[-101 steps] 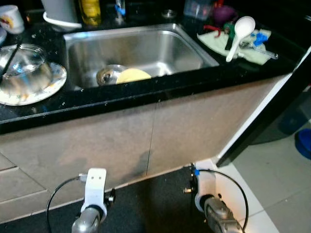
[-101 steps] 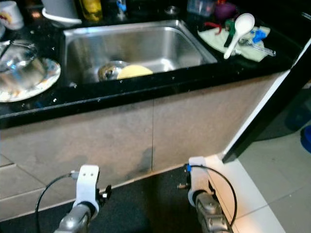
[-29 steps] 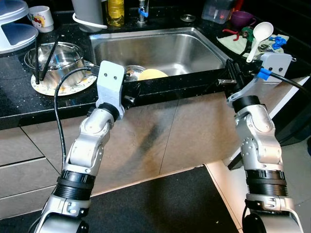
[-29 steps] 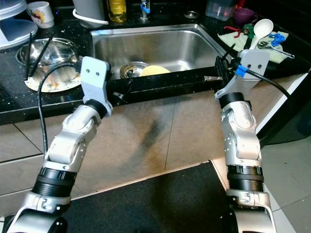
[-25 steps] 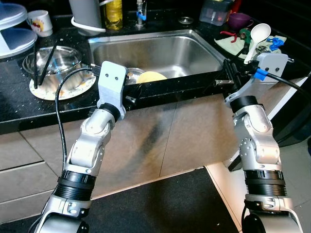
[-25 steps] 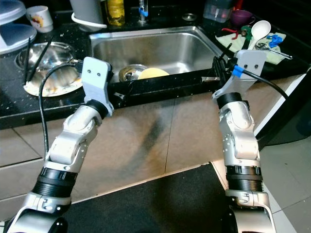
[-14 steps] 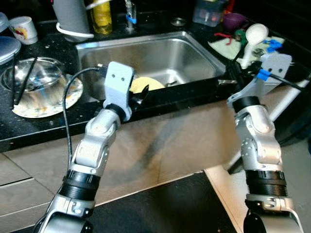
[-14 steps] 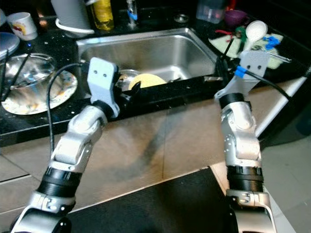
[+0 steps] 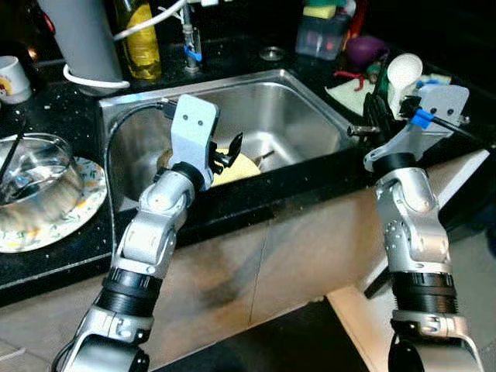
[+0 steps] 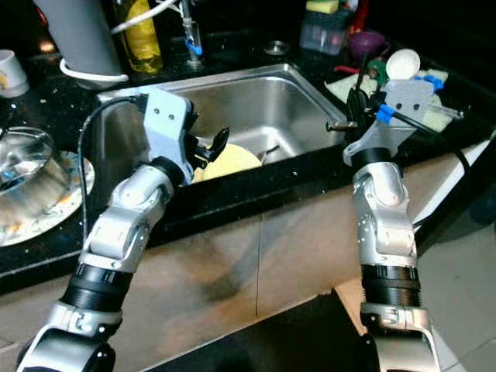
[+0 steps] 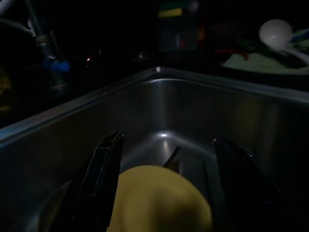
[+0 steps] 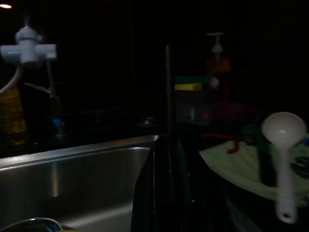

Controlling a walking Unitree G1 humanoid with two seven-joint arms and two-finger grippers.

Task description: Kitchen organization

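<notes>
A yellow rounded item (image 9: pixel 242 165) lies at the bottom of the steel sink (image 9: pixel 310 101), beside a metal rim that is mostly hidden. My left gripper (image 9: pixel 231 151) hangs open just over the sink's front edge. In the left wrist view its two fingers (image 11: pixel 104 164) straddle the yellow item (image 11: pixel 159 198) without touching it. My right gripper (image 9: pixel 372 118) is raised at the counter's right front corner. It is shut on a thin black stick (image 12: pixel 167 92) that points upward.
A white rice spoon (image 9: pixel 403 70) and utensils lie on a cloth (image 9: pixel 347 90) right of the sink. A glass bowl (image 9: pixel 35 182) with black chopsticks sits on a patterned plate at left. A grey canister (image 9: pixel 77 35), yellow bottle (image 9: pixel 139 39), tap (image 9: pixel 188 46) and clear tub (image 9: pixel 322 35) stand behind.
The camera has come closer to the counter. My left gripper has gone from the counter's front face up over the sink rim, above the yellow item. My right gripper has also risen, from low in front of the cabinet to above the counter.
</notes>
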